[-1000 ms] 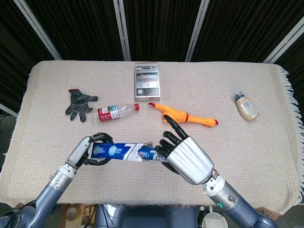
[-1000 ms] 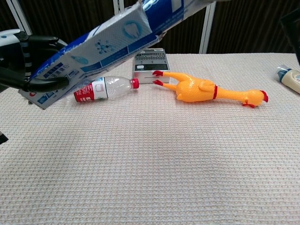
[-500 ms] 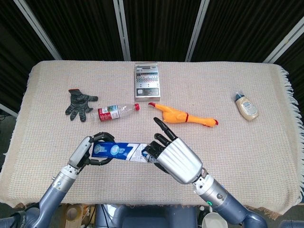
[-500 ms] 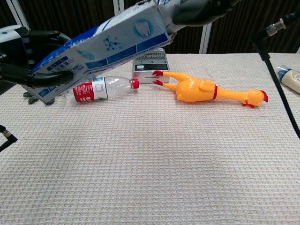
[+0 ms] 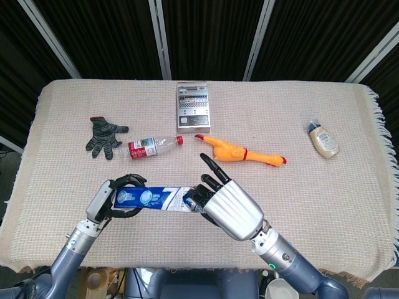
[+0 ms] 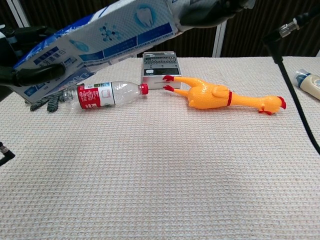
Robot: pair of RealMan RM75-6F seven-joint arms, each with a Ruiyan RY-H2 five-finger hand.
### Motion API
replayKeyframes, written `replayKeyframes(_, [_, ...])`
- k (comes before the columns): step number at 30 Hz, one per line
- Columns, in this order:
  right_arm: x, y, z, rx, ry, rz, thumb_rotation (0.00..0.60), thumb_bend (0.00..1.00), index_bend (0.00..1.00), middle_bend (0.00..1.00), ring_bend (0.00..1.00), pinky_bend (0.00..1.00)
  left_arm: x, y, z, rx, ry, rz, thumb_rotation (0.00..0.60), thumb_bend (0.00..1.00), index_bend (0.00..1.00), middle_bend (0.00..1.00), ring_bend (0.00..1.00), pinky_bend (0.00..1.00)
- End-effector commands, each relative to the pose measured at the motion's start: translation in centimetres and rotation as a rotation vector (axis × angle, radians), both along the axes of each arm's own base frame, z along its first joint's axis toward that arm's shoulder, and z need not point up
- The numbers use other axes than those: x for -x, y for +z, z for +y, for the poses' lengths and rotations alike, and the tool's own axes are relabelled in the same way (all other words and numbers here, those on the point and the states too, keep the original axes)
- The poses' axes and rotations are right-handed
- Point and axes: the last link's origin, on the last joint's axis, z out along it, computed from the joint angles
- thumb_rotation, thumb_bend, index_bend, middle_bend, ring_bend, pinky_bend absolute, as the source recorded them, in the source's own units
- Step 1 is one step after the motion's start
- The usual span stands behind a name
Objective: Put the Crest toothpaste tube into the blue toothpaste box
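My left hand [image 5: 115, 199] grips the blue toothpaste box [image 5: 148, 198] aloft, my right hand [image 5: 225, 205] closed at its open end – Crest tube hidden there, its hold unclear – skewed, it could jam on the flaps.

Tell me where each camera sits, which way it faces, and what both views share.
Head view: high above the near edge, looking down on the table; both forearms, left hand and right hand show.
Chest view: low, looking level across the cloth; only hand parts at the top.
Shared: blue toothpaste box, rubber chicken, water bottle.
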Motion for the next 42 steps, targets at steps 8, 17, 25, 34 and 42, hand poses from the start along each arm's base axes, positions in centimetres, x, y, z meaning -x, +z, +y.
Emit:
replayKeyframes(8, [0.6, 0.5, -0.4, 0.042, -0.014, 0.076, 0.6, 0.45, 0.38, 0.37, 0.26, 0.0, 0.2, 0.1, -0.2, -0.004, 0.007, -0.009, 0.6, 0.35, 0.59, 0.47, 0.3, 0.39])
replayKeyframes(17, [1.0, 0.7, -0.5, 0.103, -0.013, 0.153, 0.6, 0.45, 0.23, 0.18, 0.19, 0.0, 0.2, 0.2, -0.2, -0.014, 0.01, -0.016, 0.6, 0.35, 0.6, 0.48, 0.3, 0.4])
replayKeyframes(25, [1.5, 1.4, -1.0, 0.155, -0.041, 0.151, 0.6, 0.45, 0.23, 0.18, 0.18, 0.0, 0.2, 0.6, -0.4, -0.024, 0.009, -0.021, 0.6, 0.35, 0.6, 0.48, 0.3, 0.4])
replayKeyframes(34, [3.9, 2.8, -3.0, 0.299, -0.125, 0.231, 0.6, 0.45, 0.23, 0.18, 0.18, 0.0, 0.7, 1.7, -0.6, -0.042, 0.019, -0.072, 0.6, 0.35, 0.6, 0.48, 0.3, 0.4])
replayKeyframes(42, [5.8, 2.7, -4.4, 0.335, -0.191, 0.253, 0.6, 0.45, 0.23, 0.18, 0.18, 0.0, 0.7, 2.6, -0.9, -0.048, 0.01, -0.101, 0.6, 0.35, 0.6, 0.48, 0.3, 0.4])
